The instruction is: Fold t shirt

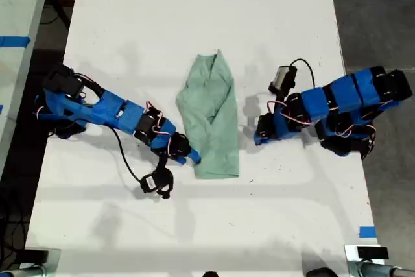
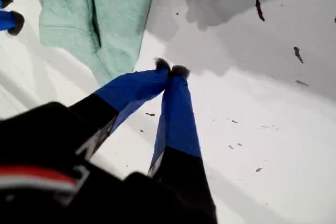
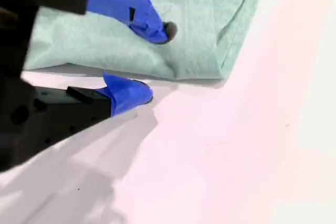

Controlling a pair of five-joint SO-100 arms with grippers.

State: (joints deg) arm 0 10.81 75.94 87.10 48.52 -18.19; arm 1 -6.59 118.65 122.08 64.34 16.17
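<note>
The white worktop [image 1: 194, 17] carries little besides the two blue arms and the t shirt [image 1: 211, 118]; a strip of blue tape [image 1: 367, 231] sits near its edge at the exterior view's lower right, and small dark specks [image 2: 260, 9] mark the surface near my first gripper. Nothing lies between either gripper and the cloth.

The t shirt lies in the middle of the worktop, folded into a long narrow shape, wrinkled, its wider squared end toward the exterior view's bottom.

My first gripper [image 2: 170, 69] belongs to the arm on the exterior view's right. Its jaws are pressed together with nothing between them, tips resting just off the t shirt's edge [image 2: 105, 30], apart from the fabric.

My second gripper [image 3: 155, 64] belongs to the arm on the exterior view's left, at the shirt's lower corner. Its jaws are spread: one fingertip [image 3: 157, 30] lies over the top of the cloth, the other [image 3: 131, 94] sits on the bare worktop just beside the hem, so the shirt's edge [image 3: 157, 69] runs between them
</note>
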